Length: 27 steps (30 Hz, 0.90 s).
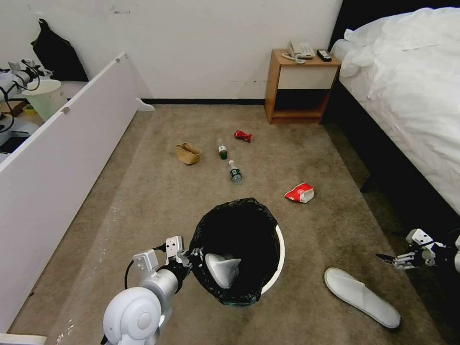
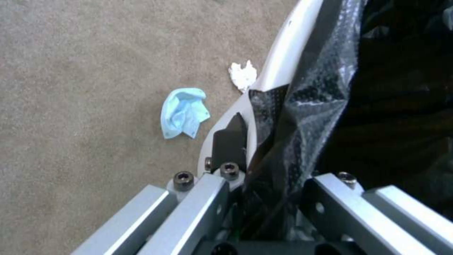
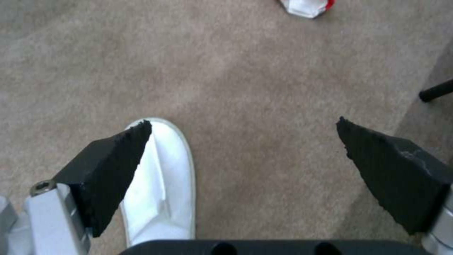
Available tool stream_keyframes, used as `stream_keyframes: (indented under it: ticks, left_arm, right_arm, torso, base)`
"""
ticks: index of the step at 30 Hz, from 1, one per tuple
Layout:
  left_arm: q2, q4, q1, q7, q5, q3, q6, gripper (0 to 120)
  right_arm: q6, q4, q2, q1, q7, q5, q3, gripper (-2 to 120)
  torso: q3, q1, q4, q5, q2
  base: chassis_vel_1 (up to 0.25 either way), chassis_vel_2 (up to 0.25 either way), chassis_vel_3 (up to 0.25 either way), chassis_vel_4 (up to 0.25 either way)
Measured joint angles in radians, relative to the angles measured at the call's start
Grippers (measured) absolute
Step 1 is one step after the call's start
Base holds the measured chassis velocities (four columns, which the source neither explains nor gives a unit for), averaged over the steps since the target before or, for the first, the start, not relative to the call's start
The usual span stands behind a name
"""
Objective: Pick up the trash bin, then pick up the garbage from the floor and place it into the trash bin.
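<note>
L claw (image 1: 195, 257) clamping trash bin (image 1: 280, 249), carpet (image 1: 158, 201).

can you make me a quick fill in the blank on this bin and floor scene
1. The left hand is clamped on the rim of the ____, which is lined with a black bag.
2. One white ____ already lies inside the trash bin, and its twin lies on the carpet.
3. The right hand hangs over the carpet with its jaws ____.
4. Beside the bin lie a crumpled tissue and a blue ____.

Missing words: trash bin; slipper; open; mask
</note>
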Motion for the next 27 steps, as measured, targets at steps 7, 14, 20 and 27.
stream_keyframes:
  ticks: [7, 14, 20, 27]
  left_arm:
    - [0.004, 0.001, 0.003, 0.001, 0.000, -0.001, -0.001, 2]
    - [0.002, 0.007, 0.002, 0.004, 0.000, -0.002, -0.003, 2]
    - [0.004, 0.011, 0.002, 0.009, 0.000, -0.003, -0.007, 2]
    - [0.005, 0.021, 0.000, 0.014, 0.001, -0.002, -0.011, 2]
  right_arm:
    - [-0.016, -0.006, -0.043, -0.010, -0.004, 0.024, -0.014, 100]
    - [-0.042, -0.001, -0.088, -0.032, 0.020, 0.070, -0.020, 100]
    - [-0.055, 0.013, -0.115, -0.056, 0.051, 0.092, -0.024, 100]
    - [-0.076, 0.039, -0.188, -0.122, 0.101, 0.140, 0.005, 100]
  torso:
    - [0.000, 0.000, 0.0000, -0.0001, 0.000]
    - [0.000, 0.000, 0.0001, -0.0001, 0.000]
    - [0.000, 0.000, 0.0000, -0.0001, 0.000]
    - [0.000, 0.000, -0.0010, 0.0004, 0.000]
  base:
    - [0.000, 0.000, 0.000, 0.000]
    - [0.000, 0.000, 0.000, 0.000]
    - [0.000, 0.000, 0.000, 0.000]
    - [0.000, 0.000, 0.000, 0.000]
